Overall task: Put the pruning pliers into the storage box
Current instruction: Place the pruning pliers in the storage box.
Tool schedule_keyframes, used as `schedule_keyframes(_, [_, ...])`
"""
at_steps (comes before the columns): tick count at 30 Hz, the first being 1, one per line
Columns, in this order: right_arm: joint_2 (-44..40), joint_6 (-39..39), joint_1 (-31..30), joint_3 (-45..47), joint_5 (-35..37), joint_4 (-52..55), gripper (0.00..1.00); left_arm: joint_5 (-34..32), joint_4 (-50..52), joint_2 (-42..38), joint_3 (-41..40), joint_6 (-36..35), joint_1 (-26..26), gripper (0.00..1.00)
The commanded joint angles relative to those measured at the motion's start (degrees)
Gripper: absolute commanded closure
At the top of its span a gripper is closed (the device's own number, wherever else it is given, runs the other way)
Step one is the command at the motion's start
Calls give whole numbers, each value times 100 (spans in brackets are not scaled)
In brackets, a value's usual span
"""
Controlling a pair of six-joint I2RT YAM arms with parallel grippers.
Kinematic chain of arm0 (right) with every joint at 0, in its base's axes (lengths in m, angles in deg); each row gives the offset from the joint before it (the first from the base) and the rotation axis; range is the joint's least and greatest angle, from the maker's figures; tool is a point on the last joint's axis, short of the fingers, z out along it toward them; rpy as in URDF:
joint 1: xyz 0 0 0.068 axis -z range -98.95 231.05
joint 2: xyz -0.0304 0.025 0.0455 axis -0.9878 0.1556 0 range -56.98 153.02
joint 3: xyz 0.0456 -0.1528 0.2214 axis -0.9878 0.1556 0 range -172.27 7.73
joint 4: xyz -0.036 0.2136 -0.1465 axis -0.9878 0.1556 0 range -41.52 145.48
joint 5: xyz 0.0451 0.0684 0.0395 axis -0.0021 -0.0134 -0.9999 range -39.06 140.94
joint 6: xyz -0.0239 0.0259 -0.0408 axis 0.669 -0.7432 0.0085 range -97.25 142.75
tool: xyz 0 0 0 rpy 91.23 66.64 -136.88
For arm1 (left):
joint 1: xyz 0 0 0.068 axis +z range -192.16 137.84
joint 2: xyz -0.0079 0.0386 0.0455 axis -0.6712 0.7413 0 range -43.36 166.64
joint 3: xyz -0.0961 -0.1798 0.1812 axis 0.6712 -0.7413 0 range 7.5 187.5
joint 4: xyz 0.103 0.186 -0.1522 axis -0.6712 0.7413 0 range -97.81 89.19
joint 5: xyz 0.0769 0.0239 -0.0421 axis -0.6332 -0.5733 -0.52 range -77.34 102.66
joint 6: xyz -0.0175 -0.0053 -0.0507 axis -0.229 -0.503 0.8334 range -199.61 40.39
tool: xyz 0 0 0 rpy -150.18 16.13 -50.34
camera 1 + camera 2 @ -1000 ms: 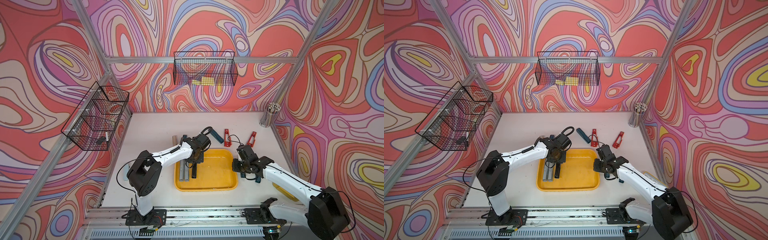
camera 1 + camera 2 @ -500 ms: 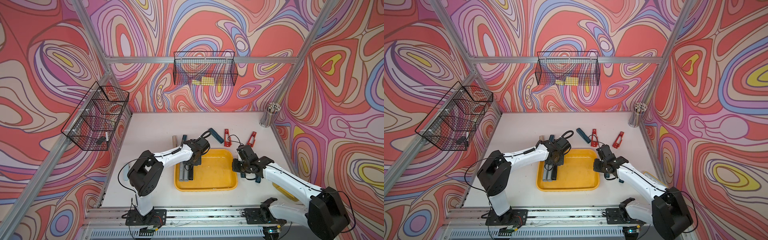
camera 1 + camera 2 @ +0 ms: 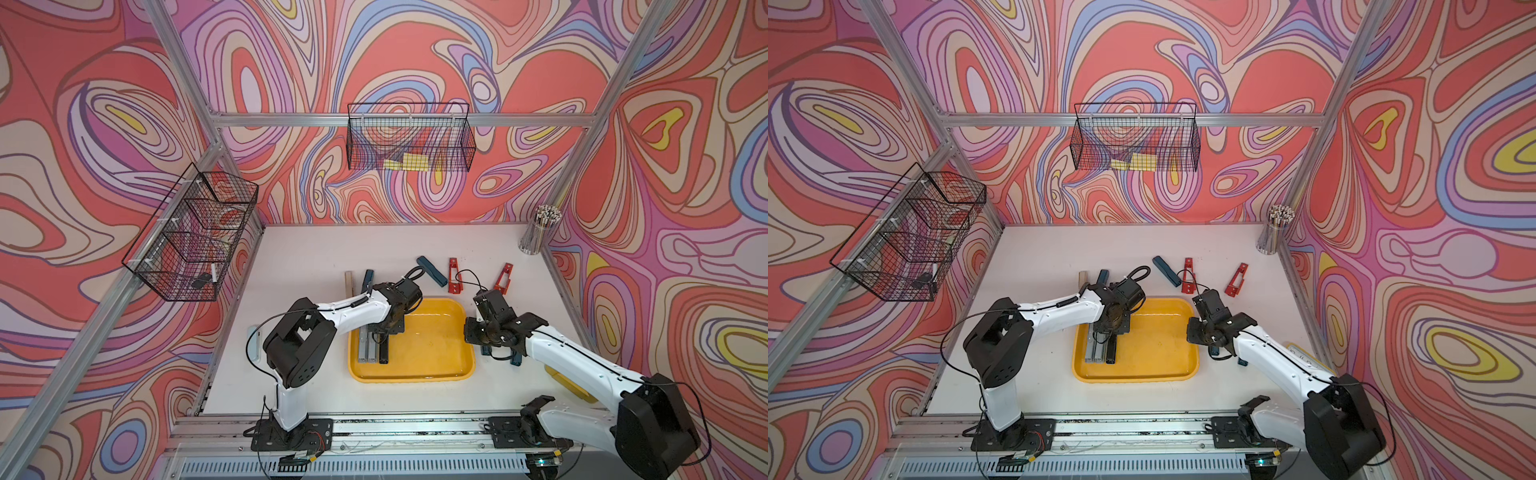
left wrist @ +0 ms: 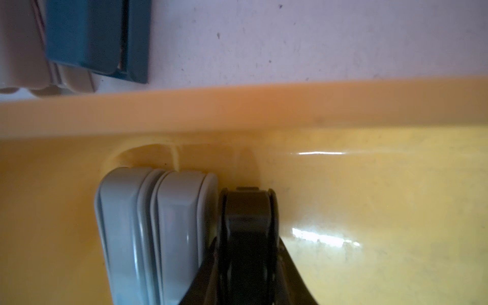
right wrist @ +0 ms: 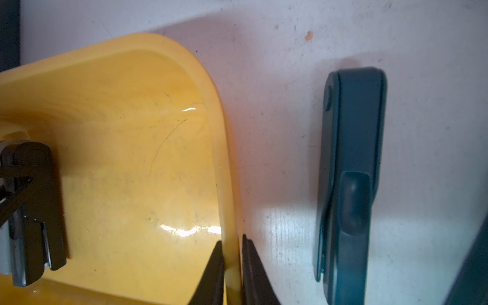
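Inside storage box [image 3: 432, 345], left claw [image 4: 248, 237], mostly cropped, pinches black pliers [image 4: 248, 208]; right claw [image 5: 231, 240] clamps box rim.

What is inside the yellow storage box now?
Two grey pliers and the black pliers lie side by side by the box's left rim. The left gripper, shut on the black pliers, covers their far ends from above.

Left arm [image 3: 353, 311] and right arm [image 3: 573, 353] alike — white links, bulky black joints, looping black cables, black fingers [image 5: 254, 274].
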Motion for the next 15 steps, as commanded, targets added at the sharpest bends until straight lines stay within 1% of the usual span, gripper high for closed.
schedule_keyframes(1, [-5, 24, -22, -20, -90, -112, 83, -105, 68, 91, -43, 142, -52, 100])
schedule_keyframes(3, [-13, 37, -23, -37, -99, -109, 83, -94, 43, 99, -57, 133, -47, 99])
schedule_keyframes(11, [-13, 52, -22, -72, -104, -98, 83, -121, 97, 156, -24, 90, -53, 77])
schedule_keyframes(15, [-27, 51, -26, -58, -115, -103, 83, -146, 142, 148, 5, 64, -49, 71])
